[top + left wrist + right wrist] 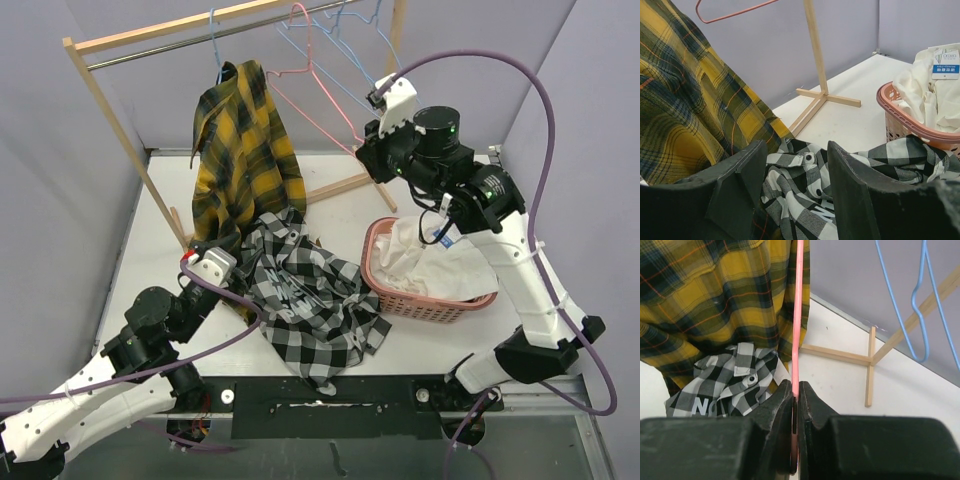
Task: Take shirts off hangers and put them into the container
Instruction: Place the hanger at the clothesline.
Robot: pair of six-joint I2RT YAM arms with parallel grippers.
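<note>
The white table [160, 270] carries a wooden rack [113, 120] with a metal rail standing along its far side. A yellow-and-black plaid shirt [245, 160] hangs from the rail on a hanger, its hem reaching down to the table.

Just below it, a black-and-white check shirt [310, 300] lies crumpled on the table. It stretches from the foot of the plaid shirt toward the near edge, and its right side lies close against the pink basket [430, 305]. The basket sits on the right half of the table with a white shirt [430, 260] heaped inside. In the left wrist view the shirt's label shows above the rim.

A pink hanger [798, 315] hangs bare from the rail, to the right of the plaid shirt. Bare blue hangers [914, 295] hang further right on the same rail.

The right gripper [795, 390] is raised above the basket's far side. Its fingers are pressed together on the lower wire of the pink hanger, and the wire runs straight up from between them.

The left gripper [796, 155] is raised above the left edge of the check shirt, beside the plaid shirt. Its fingers are spread apart with nothing pinched between them, and the check fabric shows through the gap.
</note>
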